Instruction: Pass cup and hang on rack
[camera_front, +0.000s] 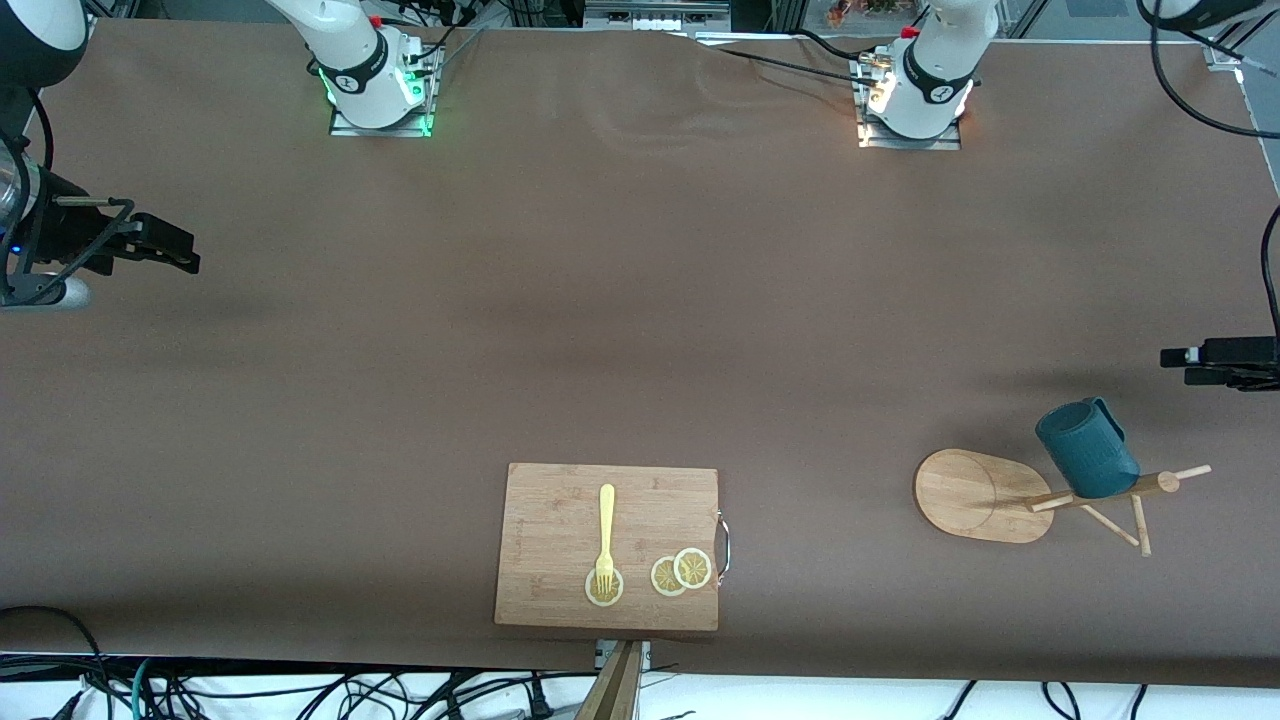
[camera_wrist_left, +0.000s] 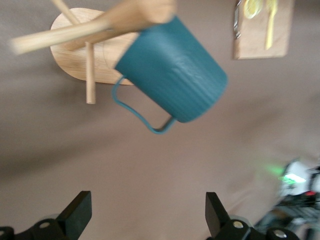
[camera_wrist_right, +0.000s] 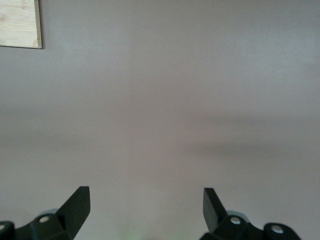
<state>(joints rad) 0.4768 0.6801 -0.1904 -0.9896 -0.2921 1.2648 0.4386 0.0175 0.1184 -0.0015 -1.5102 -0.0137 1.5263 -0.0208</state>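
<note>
Front view: cup (camera_front: 1086, 449) hangs on the rack (camera_front: 1010, 494), lower right of frame; left gripper (camera_front: 1180, 362) at the right edge and right gripper (camera_front: 172, 249) at the upper left edge, both over the table (camera_front: 640, 300).

Left wrist view: fingers (camera_wrist_left: 77, 212) spread, empty; cup upper centre.

Right wrist view: fingers (camera_wrist_right: 75, 205) spread, empty.

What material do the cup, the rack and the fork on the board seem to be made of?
The cup: probably ceramic or enamelled metal, matte dark teal with fine ribbing and a thin loop handle; the look leaves it open.
The rack: light unpainted wood, with visible grain on its oval base and plain pegs.
The fork: likely plastic, an even pale yellow with no metallic shine.
</note>
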